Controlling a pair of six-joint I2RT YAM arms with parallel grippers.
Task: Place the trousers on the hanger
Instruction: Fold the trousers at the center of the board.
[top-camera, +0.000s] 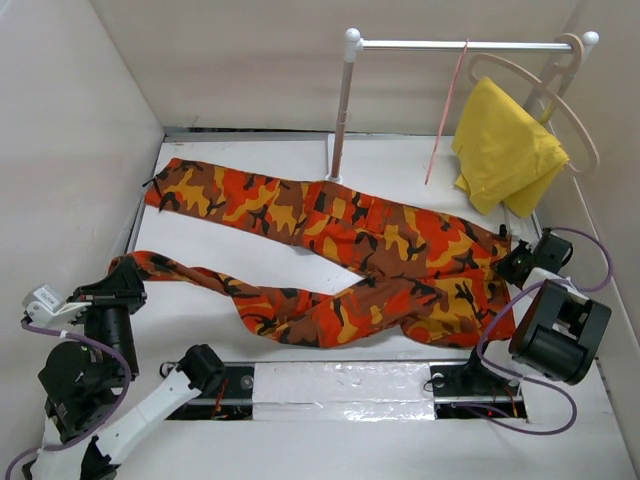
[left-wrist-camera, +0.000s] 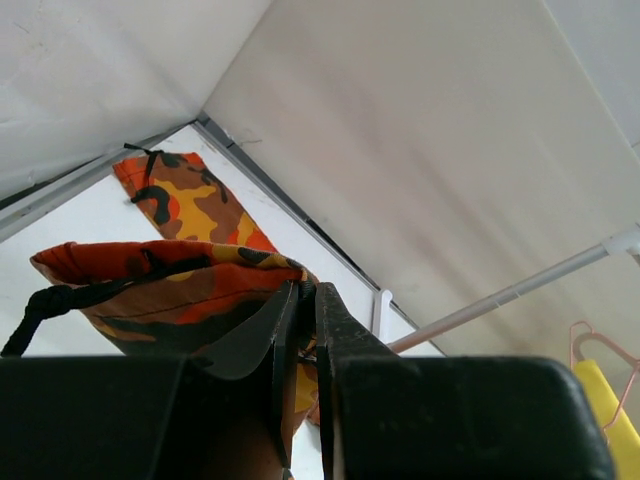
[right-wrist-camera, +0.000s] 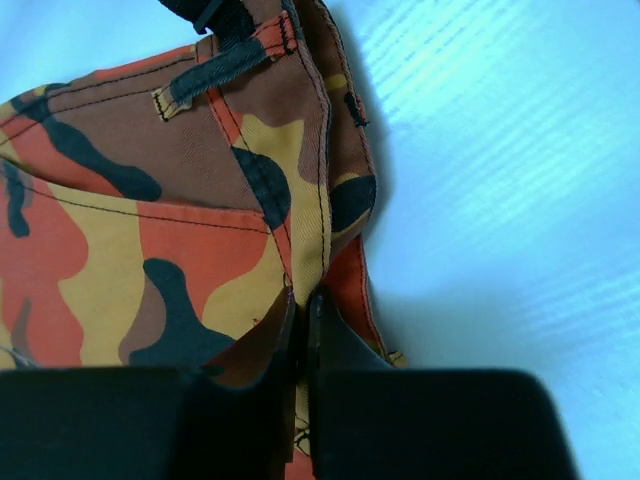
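Trousers (top-camera: 350, 240), mostly on table (top-camera: 290, 160), one leg raised: left gripper (top-camera: 122, 283) clamped on leg cuff, right gripper (top-camera: 517, 262) clamped on waistband; lift both evenly, cloth taut, toward hanger (top-camera: 447, 110) on rail (top-camera: 450, 45).

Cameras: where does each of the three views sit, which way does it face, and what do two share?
Top external: above and behind, looking down on table, trousers, hanger; left gripper and right gripper show.
Left wrist: on left arm, facing the far wall past a cuff; own fingers show.
Right wrist: on right arm, facing down at the waistband; own fingers show.
Shared: both wrist views show fingers shut on trousers.
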